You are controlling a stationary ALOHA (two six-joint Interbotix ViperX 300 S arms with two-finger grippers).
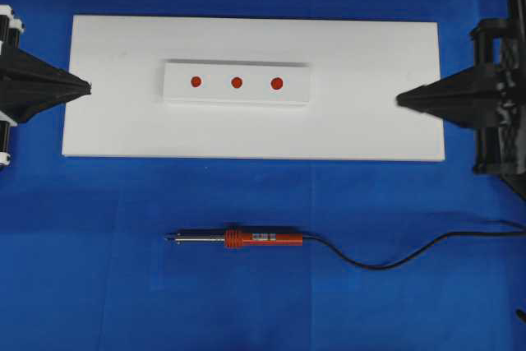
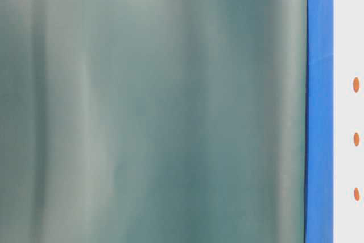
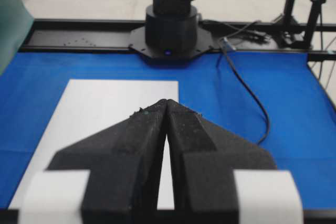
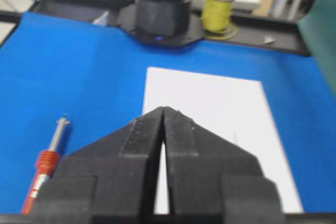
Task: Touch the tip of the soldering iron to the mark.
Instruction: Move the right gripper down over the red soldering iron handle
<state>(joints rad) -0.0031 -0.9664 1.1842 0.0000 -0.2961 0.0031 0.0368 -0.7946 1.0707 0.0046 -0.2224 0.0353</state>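
— Where do we find the soldering iron [image 1: 246,238]?

— We see it lying flat on the blue surface [image 1: 99,285], below the white board [image 1: 370,121] in the overhead view and well apart from it. Its orange-red handle sits at its right end, the grey shaft runs to the left, and the tip [image 1: 168,239] points left. The black cord [image 1: 394,259] trails off the handle to the right edge of that view in a loose curve.

— And the mark [image 1: 237,83]?

— We count three red dots in a row on the white block [image 1: 237,83], which rests on the board. The mark is the middle one. The tip is nowhere near it; the whole width of the lower board edge and a strip of blue lie between them.

— How do we read the left end effector [image 1: 82,86]?

— Its two black fingers meet at the point in the left wrist view, so we call it closed, with nothing between them. From overhead it hangs at the left edge of the board.

— The right end effector [image 1: 403,100]?

— The same: fingers pressed together at the tip, nothing held. It sits over the right end of the board. In its own wrist view we see the iron's shaft and handle off to the lower left, apart from the fingers.

— The table-level view?

— Mostly a blurred grey-green sheet [image 2: 153,106], with the three dots at the right edge.
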